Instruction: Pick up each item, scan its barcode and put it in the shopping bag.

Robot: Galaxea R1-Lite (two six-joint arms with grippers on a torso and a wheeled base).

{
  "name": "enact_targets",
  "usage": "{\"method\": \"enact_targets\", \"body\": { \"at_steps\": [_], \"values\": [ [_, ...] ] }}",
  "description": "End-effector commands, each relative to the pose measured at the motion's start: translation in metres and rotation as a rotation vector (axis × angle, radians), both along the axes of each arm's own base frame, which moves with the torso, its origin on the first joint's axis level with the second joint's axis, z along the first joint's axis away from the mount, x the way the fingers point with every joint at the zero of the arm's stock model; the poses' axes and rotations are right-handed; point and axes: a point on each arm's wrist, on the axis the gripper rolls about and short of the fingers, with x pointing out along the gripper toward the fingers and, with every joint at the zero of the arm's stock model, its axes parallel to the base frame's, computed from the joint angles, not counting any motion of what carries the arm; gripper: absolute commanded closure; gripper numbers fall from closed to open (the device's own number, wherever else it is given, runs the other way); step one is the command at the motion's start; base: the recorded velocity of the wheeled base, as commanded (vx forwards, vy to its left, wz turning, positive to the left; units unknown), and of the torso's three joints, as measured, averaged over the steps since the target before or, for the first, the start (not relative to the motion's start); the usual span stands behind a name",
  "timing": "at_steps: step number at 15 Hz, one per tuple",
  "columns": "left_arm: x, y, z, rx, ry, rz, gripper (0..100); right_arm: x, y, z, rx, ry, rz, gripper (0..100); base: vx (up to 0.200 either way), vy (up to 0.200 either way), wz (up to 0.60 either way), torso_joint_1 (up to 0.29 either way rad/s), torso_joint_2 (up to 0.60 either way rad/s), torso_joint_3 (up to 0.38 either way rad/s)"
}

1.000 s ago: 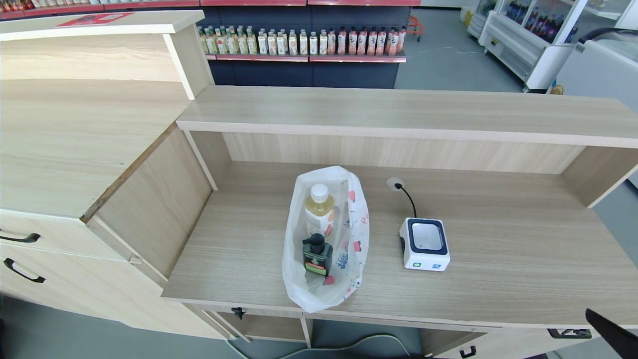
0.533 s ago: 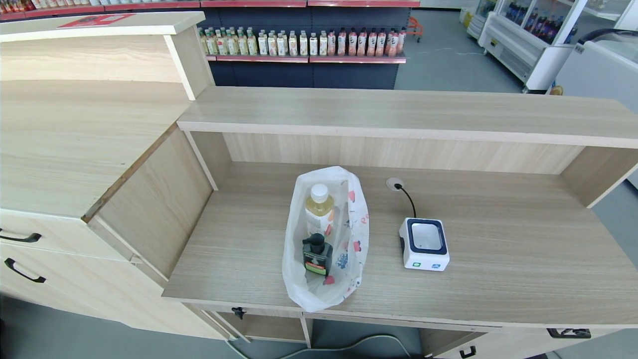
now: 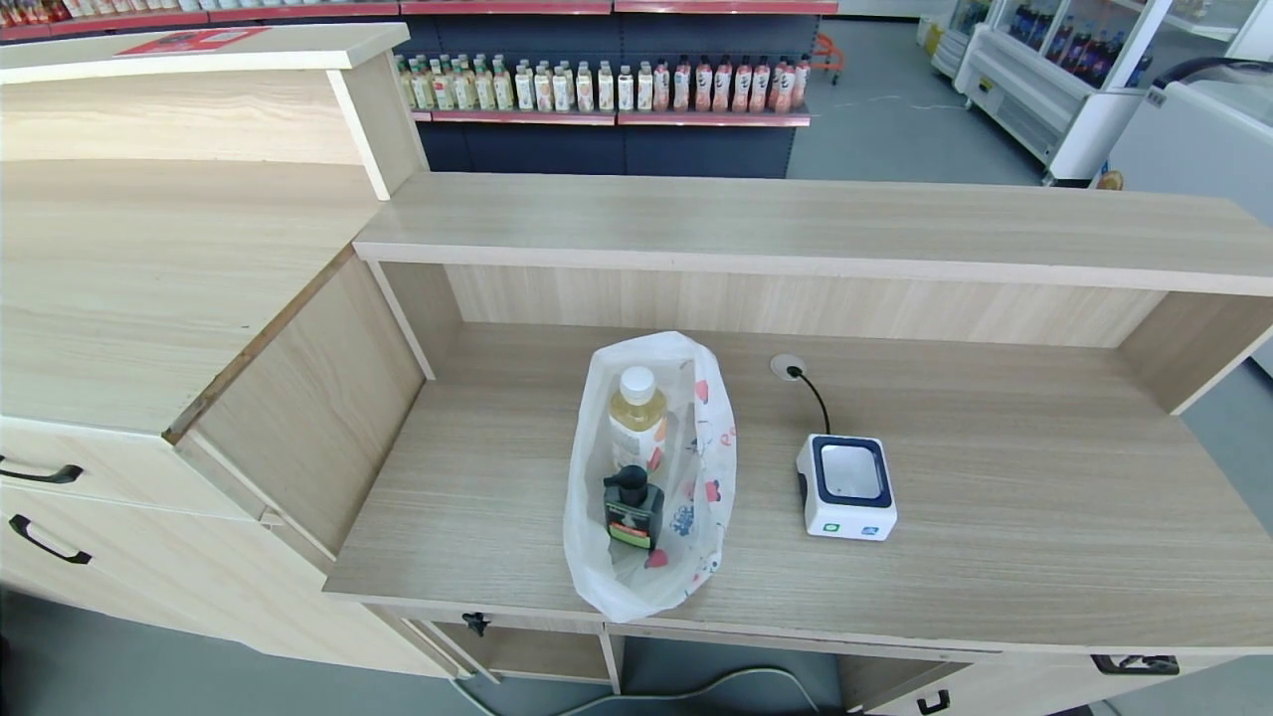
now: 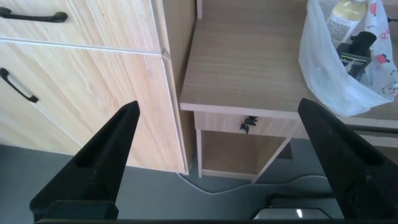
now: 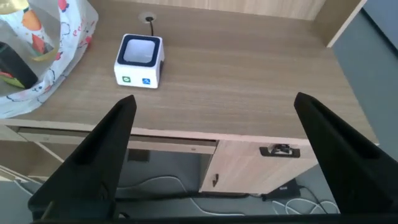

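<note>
Risk sits mainly at the bag. Shopping bag (image 3: 718, 477) is set at the front edge of the counter (image 3: 995, 497), thin film, mouth slack. Yellow drink bottle (image 3: 636, 418) and dark pump bottle (image 3: 633, 509) are held inside it, the pump bottle nearer the front edge. Whether they are stood or leaned cannot be told. Scanner (image 3: 847, 485) is placed just right of the bag, not touching it.

Left gripper (image 4: 217, 106) and right gripper (image 5: 214, 98) are both seen with fingers spread wide and nothing held, positioned above and in front of the counter edge.

Both items look bagged, so little seems left. If an arm is lowered from there, the counter lip could be struck. The bag film could also be snagged and dragged over the edge, and the bottles dumped.
</note>
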Motion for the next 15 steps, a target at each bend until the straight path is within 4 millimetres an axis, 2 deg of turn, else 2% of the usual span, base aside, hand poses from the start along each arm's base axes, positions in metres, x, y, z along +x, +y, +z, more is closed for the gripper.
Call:
{"method": "enact_targets", "body": {
  "at_steps": [1, 4, 15],
  "values": [
    [0.0, 0.0, 0.0, 0.0, 0.0, 0.001, 0, 0.0002, 0.0, 0.0003, 0.004, 0.0, 0.001, 0, 0.0, 0.0, 0.0, 0.0, 0.0, 0.0],
    [0.0001, 0.0, 0.0, -0.009, 0.001, 0.001, 0, 0.0002, -0.0001, 0.0003, 0.029, -0.001, 0.0, 0, 0.0, 0.0, 0.0, 0.0, 0.0, 0.0],
    [0.0, 0.0, 0.0, 0.031, 0.0, 0.002, 0, 0.0002, 0.0, 0.0003, 0.023, -0.001, 0.002, 0, 0.0, -0.2, 0.0, 0.004, 0.0, 0.002]
  ]
}}
